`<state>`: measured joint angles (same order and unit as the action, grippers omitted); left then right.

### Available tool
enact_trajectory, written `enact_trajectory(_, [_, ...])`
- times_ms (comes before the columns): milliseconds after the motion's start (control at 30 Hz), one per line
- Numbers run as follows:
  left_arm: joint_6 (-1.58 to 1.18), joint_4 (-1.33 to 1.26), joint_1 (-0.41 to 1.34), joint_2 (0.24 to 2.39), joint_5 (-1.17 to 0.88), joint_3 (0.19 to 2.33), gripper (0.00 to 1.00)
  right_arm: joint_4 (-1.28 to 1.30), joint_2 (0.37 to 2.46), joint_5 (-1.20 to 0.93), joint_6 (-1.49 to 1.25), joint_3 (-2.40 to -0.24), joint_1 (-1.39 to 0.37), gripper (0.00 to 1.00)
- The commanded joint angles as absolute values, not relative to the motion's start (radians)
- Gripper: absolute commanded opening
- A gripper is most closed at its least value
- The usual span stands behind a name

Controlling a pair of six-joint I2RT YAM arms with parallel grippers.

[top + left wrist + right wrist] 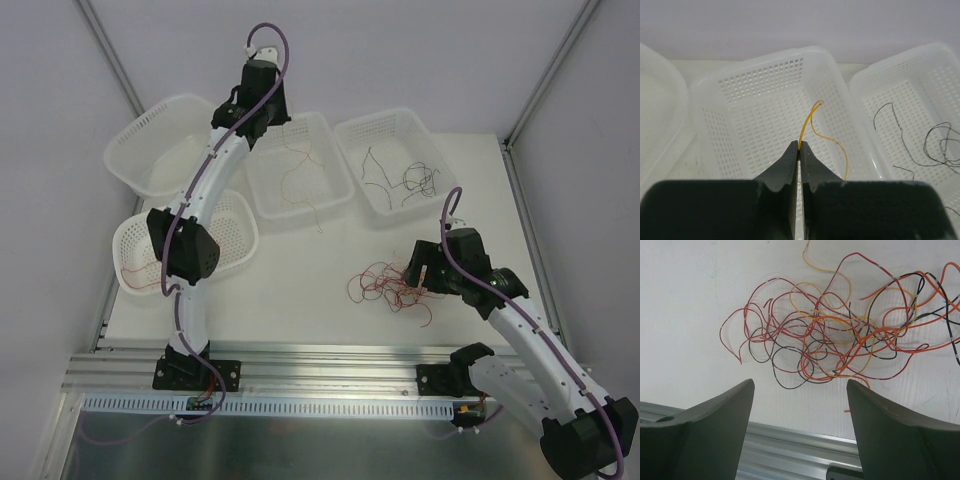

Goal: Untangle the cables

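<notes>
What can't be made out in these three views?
1. Left wrist view: the yellow wire is shut in the left pincer; its pinched end is hidden between the fingers.
2. Right wrist view: the wire tangle is cut off by the right edge; which strand crosses over which is unclear.
3. Top view: the round basket is partly hidden by the left arm.

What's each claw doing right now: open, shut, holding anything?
Left claw: shut on a yellow-orange cable above the middle basket.
Right claw: open, holding nothing, above the tangled cables.
</notes>
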<state>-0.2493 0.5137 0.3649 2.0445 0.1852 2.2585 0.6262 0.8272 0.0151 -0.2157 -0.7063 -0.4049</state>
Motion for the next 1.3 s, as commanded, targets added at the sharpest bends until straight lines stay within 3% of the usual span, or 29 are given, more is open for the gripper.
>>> enact_trajectory(0, [-0.247, 0.471, 0.356, 2.117, 0.154, 2.217, 0.00, 0.650, 0.819, 0.026, -0.202, -0.704, -0.410, 0.79])
enact_trajectory(67, [-0.248, 0.472, 0.350, 2.141, 0.121, 2.168, 0.12, 0.653, 0.818, 0.028, -0.204, -0.706, -0.411, 0.79])
enact_trajectory(100, [-0.250, 0.472, 0.348, 2.141, 0.115, 2.149, 0.25, 0.657, 0.818, 0.028, -0.201, -0.707, -0.410, 0.79])
enact_trajectory(167, [-0.261, 0.471, 0.348, 2.109, 0.101, 2.097, 0.41, 0.660, 0.816, 0.028, -0.201, -0.709, -0.410, 0.79])
enact_trajectory(200, [-0.267, 0.472, 0.348, 2.094, 0.098, 2.082, 0.59, 0.658, 0.816, 0.029, -0.199, -0.710, -0.410, 0.79])
enact_trajectory(333, [-0.342, 0.472, 0.351, 1.952, 0.097, 1.950, 0.83, 0.658, 0.816, 0.029, -0.199, -0.710, -0.410, 0.79])
enact_trajectory(367, [-0.362, 0.472, 0.354, 1.922, 0.095, 1.921, 0.85, 0.660, 0.813, 0.028, -0.199, -0.710, -0.410, 0.79])
enact_trajectory(633, [-0.454, 0.471, 0.492, 1.668, 0.172, 1.588, 0.89, 0.666, 0.753, 0.028, -0.213, -0.689, -0.410, 0.79])
enact_trajectory(967, [-0.408, 0.263, 0.701, 1.598, 0.308, 1.241, 0.83, 0.655, 0.696, 0.012, -0.210, -0.644, -0.411, 0.79])
enact_trajectory(1267, [-0.658, 0.078, 0.745, 1.698, 0.433, 1.089, 0.66, 0.679, 0.669, 0.014, -0.213, -0.646, -0.410, 0.79])
